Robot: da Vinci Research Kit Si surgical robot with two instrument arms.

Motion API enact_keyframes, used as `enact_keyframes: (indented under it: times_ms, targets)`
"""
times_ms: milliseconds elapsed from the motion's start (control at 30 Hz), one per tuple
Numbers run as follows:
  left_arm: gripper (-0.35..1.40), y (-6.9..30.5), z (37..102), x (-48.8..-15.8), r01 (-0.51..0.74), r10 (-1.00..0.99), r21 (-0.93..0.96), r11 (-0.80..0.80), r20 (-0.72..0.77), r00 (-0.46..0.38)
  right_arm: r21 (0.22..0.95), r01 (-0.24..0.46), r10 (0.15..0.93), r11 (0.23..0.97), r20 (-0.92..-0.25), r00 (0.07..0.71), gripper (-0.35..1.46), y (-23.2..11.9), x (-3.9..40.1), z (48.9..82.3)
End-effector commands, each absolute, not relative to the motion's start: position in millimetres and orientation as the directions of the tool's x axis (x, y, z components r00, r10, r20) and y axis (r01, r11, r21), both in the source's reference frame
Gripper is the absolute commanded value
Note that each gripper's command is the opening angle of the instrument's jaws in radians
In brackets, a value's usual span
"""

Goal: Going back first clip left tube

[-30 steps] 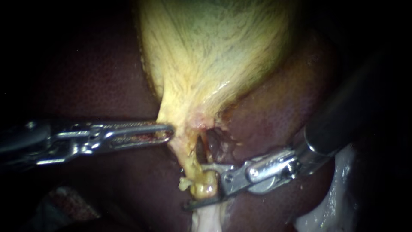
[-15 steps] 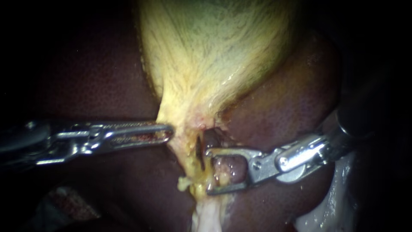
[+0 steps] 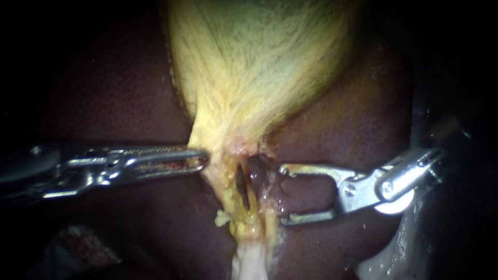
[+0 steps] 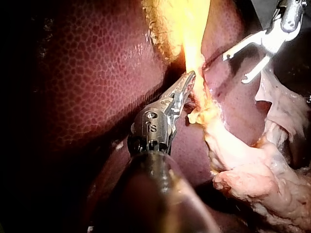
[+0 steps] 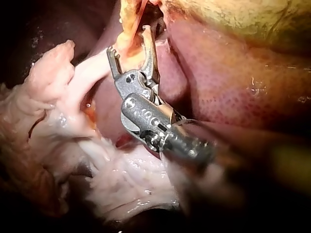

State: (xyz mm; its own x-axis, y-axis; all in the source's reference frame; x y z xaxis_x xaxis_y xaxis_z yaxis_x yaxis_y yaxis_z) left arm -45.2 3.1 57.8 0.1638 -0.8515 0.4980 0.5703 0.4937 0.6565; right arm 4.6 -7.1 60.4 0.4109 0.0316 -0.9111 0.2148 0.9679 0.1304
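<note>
Room first, in the endoscope view: my right instrument (image 3: 282, 195) has its jaws spread wide and empty over bare liver (image 3: 353, 129). Their tips are just right of the strands under the gallbladder (image 3: 259, 67), and open liver lies behind them out to the pale tissue (image 3: 399, 254) at the lower right edge. My left instrument (image 3: 201, 158) comes in level from the left edge, jaws clamped on the gallbladder where it narrows. The left tube (image 3: 232, 192) runs down from that neck, beside a dark slit; I cannot tell whether a clip sits on it. Half a second ago the right jaws straddled a strand beside the slit. Now they have pulled back to the right, clear of it. The left instrument has not shifted.

Left wrist view: my left instrument (image 4: 189, 80) holds the bright yellow edge of the gallbladder (image 4: 184, 24), with broad liver (image 4: 97, 73) on one side of it. The right instrument (image 4: 235, 68) stands apart beyond the strand, jaws gaping.

Right wrist view: my right instrument (image 5: 129, 41) points its parted jaws at the yellow strand, and I cannot tell contact there. Pale tissue (image 5: 73, 97) crowds one side, and smooth liver (image 5: 233, 82) lies open on the other.
</note>
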Motion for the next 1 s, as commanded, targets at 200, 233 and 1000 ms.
enact_keyframes:
  times_ms: [200, 233, 1000]
  targets:
    - [-0.35, 3.0, 58.1, -45.4, 0.571, -0.851, 0.656, 0.494, 0.499, 0.164, 0.107, 0.227, 0.005, 0.968, -0.914, 0.405, 0.60, -6.3, 3.3, 59.3]
    - [-0.35, 3.0, 58.2, -45.5, 0.571, -0.851, 0.655, 0.494, 0.499, 0.163, 0.097, 0.230, -0.004, 0.968, -0.915, 0.404, 0.60, -6.3, 3.1, 59.2]
    - [-0.35, 2.6, 64.2, -49.7, 0.558, -0.843, 0.654, 0.510, 0.511, 0.171, 0.080, 0.237, -0.023, 0.968, -0.915, 0.404, 0.60, -5.7, 2.3, 58.8]
